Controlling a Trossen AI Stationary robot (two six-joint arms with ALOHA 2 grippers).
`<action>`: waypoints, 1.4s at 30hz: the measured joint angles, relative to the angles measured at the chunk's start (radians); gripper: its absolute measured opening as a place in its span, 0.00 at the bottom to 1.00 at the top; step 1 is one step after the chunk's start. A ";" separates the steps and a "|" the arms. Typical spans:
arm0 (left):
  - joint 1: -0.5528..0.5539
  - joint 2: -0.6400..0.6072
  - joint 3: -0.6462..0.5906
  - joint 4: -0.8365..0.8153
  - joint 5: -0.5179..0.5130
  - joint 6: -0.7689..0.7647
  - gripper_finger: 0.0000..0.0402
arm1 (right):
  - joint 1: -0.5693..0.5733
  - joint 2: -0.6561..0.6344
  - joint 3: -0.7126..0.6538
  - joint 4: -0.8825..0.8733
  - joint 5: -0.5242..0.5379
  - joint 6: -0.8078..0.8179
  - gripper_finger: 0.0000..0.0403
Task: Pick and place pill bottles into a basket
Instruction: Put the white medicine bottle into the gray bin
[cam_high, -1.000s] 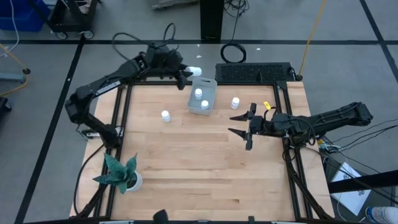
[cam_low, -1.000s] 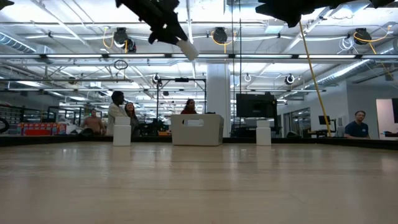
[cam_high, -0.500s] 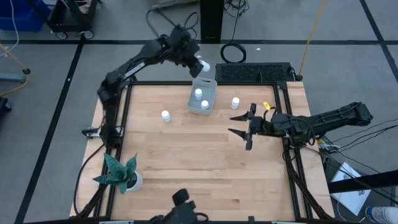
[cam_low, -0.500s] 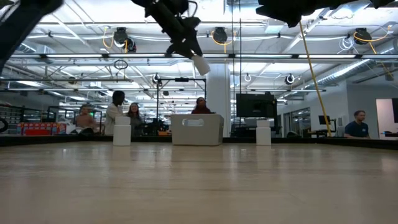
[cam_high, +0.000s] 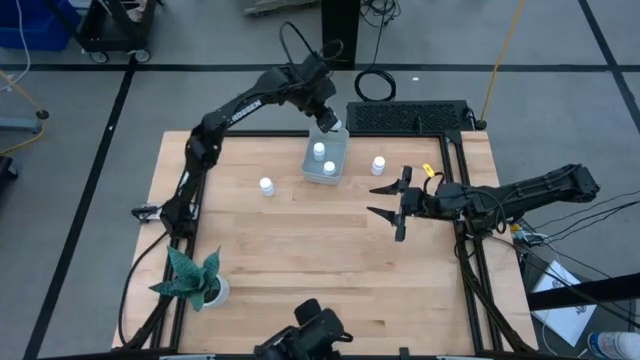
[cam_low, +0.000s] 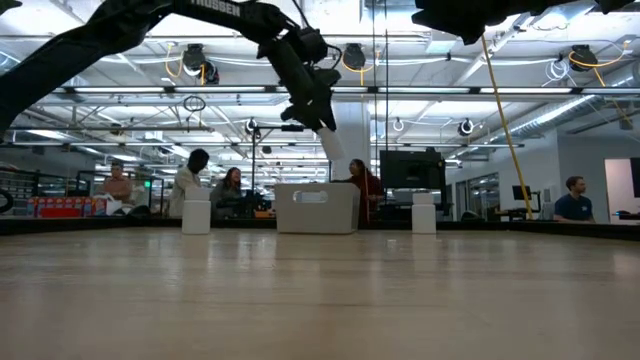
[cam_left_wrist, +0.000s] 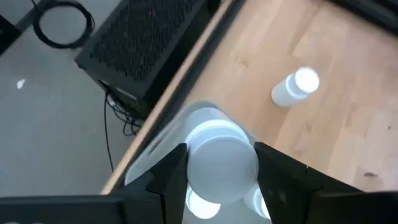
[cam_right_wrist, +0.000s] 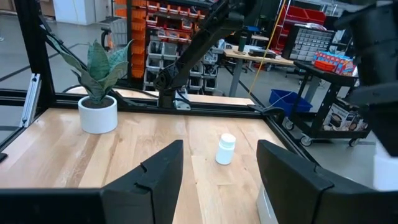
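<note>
Bottle (cam_high: 335, 125) now over basket (cam_high: 338, 148); five bottles

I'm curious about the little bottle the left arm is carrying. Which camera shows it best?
The left wrist view: the held pill bottle fills the frame between the left gripper's fingers, above the basket. The high view shows only a white speck; the low view shows it dimly; the right wrist view misses it.

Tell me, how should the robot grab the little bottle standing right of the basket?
From straight above, pinching the round sides just under the cap. The pill bottle stands upright and alone on the table, clear of the basket, so fingers fit on both sides.
</note>
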 joint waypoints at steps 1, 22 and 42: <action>-0.004 0.007 0.000 -0.009 0.000 0.008 0.45 | 0.000 0.000 0.000 0.000 0.000 0.001 0.49; -0.049 0.148 0.000 -0.036 -0.053 0.077 0.42 | -0.002 0.000 0.000 -0.022 0.004 0.002 0.49; -0.059 0.203 -0.001 -0.032 -0.069 0.106 0.41 | -0.002 0.000 0.000 -0.023 0.004 0.000 0.49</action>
